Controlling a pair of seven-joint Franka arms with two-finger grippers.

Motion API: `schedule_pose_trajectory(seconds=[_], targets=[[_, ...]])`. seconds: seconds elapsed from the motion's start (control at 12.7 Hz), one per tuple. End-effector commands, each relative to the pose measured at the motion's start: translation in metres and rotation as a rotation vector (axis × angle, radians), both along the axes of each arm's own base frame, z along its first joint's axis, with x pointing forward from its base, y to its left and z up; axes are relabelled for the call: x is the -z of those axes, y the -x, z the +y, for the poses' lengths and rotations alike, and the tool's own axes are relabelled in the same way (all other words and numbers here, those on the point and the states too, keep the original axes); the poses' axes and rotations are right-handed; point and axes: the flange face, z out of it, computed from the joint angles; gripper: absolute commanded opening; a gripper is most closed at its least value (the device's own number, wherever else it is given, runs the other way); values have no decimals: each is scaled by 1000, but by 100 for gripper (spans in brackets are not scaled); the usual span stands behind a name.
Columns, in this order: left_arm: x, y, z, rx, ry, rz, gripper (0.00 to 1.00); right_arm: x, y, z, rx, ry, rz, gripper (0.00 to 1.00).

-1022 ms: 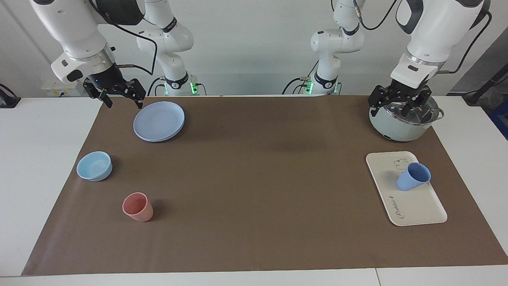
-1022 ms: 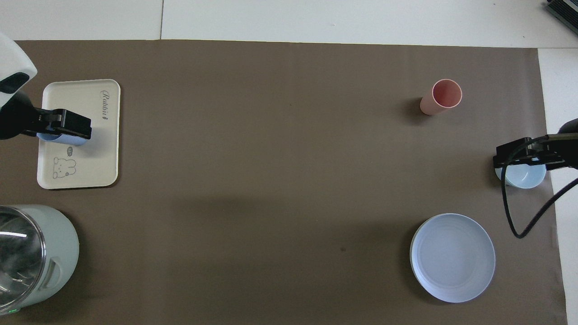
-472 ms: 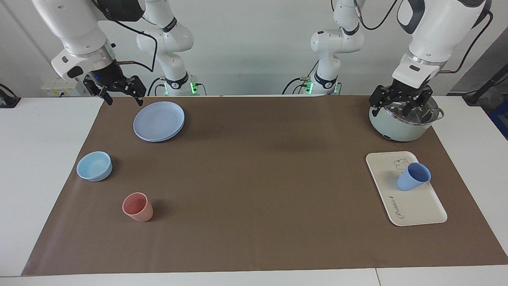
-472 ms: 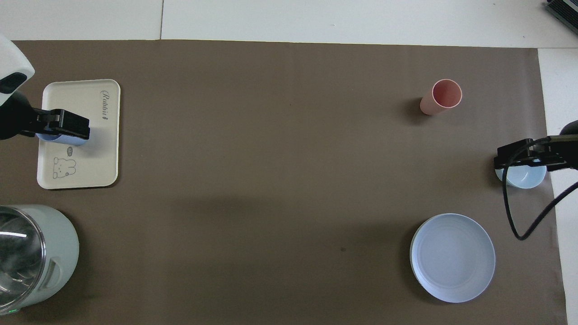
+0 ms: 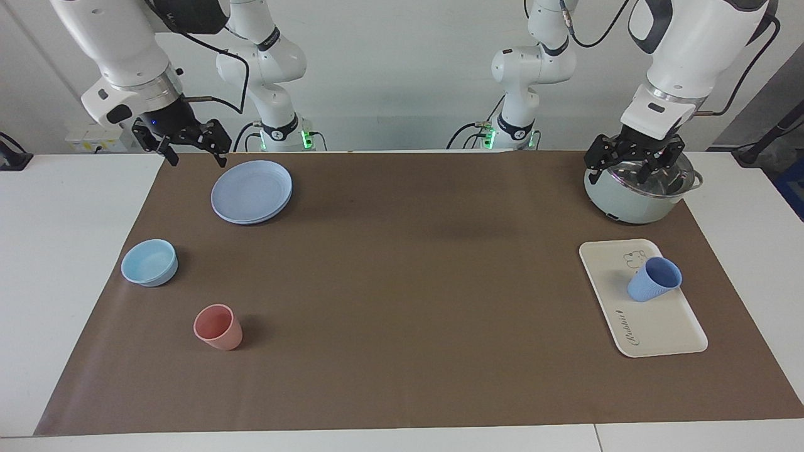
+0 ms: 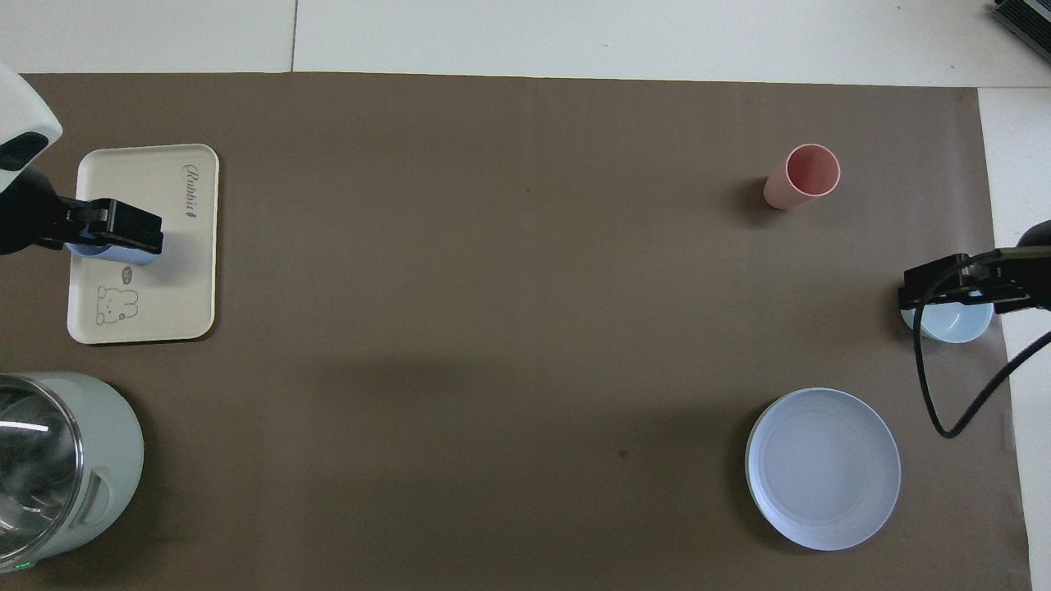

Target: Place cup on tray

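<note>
The periwinkle-blue cup [image 5: 653, 280] stands on the cream-white tray [image 5: 659, 329] near its bear drawing, at the left arm's end of the table. My left gripper [image 5: 634, 164] is open and empty, raised high above the table and well clear of the cup. In the overhead view the left gripper [image 6: 115, 234] covers most of the cup [image 6: 123, 257] on the tray [image 6: 181, 279]. My right gripper [image 5: 188, 145] is open and empty, raised near the blue plate at the right arm's end; it also shows in the overhead view [image 6: 952, 283].
A pale green pot [image 5: 634, 201] stands nearer to the robots than the tray. At the right arm's end are a round blue plate [image 5: 251, 191], a low light-blue bowl [image 5: 149, 262] and a salmon-pink cup [image 5: 218, 326]. A brown mat [image 5: 402, 282] covers the table.
Both grippers have hardly moved. The cup has stayed in place on the tray.
</note>
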Motion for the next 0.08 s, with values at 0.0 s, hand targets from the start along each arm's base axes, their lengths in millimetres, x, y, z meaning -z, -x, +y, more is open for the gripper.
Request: schedule_pose_trajectory(seconds=[0.0], targets=[[-1,10,1,1,-19,-5,100,-1,7,-1,0,3,8,100]])
